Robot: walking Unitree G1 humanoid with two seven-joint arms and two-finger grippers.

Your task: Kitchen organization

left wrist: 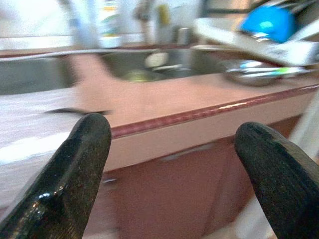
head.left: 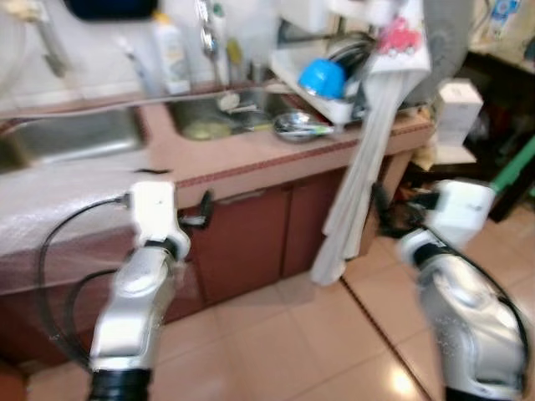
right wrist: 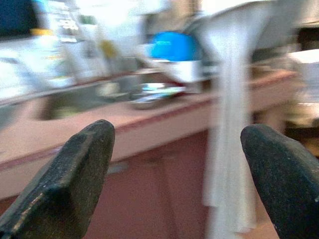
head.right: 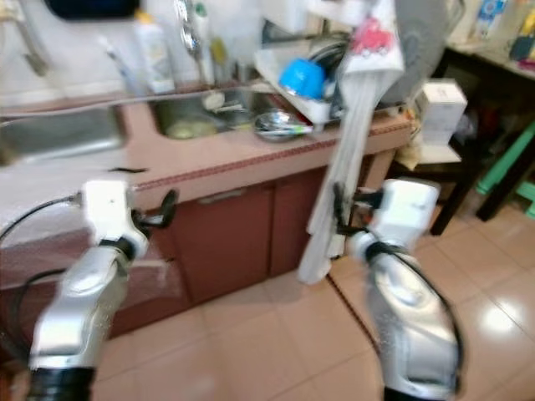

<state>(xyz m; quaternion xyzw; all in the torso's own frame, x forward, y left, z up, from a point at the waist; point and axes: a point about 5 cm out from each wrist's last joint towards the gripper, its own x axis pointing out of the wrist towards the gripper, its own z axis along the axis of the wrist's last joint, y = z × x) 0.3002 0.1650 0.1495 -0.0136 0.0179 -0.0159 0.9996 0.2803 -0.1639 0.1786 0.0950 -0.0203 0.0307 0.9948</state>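
A pink counter [head.left: 251, 154] runs across in front of me, with a sink basin [head.left: 213, 113] set into it. A steel bowl [head.left: 297, 125] lies on the counter beside the sink. A blue bowl [head.left: 322, 78] sits in the white dish rack [head.left: 334, 104] behind it. My left gripper [head.left: 201, 213] is open, held before the cabinet front just below the counter edge, and stands wide apart in the left wrist view [left wrist: 172, 134]. My right gripper [head.left: 380, 209] is also open, close to a long white cloth [head.left: 359, 175] hanging off the counter's right end. Neither holds anything.
Brown cabinet doors [head.left: 251, 242] stand under the counter. A second steel basin [head.left: 71, 138] is at the left, and bottles [head.left: 171, 54] line the wall. At right a white box [head.left: 458, 109] sits on a dark table beside a green stool [head.left: 514, 171]. Tiled floor [head.left: 292, 342] lies below.
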